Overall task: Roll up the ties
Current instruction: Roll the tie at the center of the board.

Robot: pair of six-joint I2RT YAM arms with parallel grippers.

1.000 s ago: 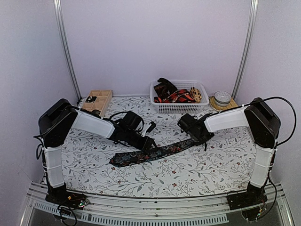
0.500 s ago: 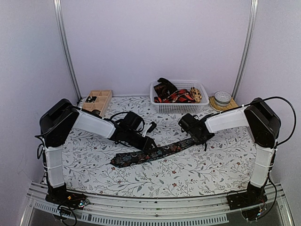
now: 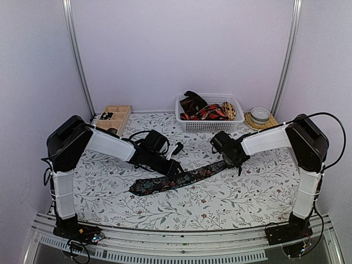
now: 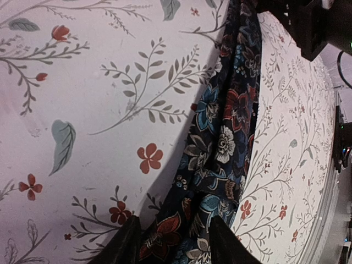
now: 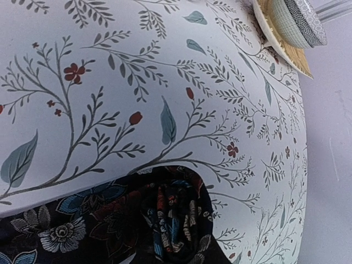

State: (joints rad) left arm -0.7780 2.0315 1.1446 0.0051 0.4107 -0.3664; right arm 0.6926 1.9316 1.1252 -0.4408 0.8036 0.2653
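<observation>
Your left gripper (image 4: 170,242) fingers pinch the dark floral tie (image 3: 176,180); your right gripper (image 3: 234,161) pinches its curled end

No readable text, label, brand, number or sign in any view. Floral tablecloth (image 3: 220,192), dark floral tie (image 3: 176,179), white basket (image 3: 212,125) and wooden tray (image 3: 122,113) carry patterns only, no lettering.

Lab test booth: plain white walls (image 3: 181,49), alu frame posts (image 3: 77,60).
</observation>
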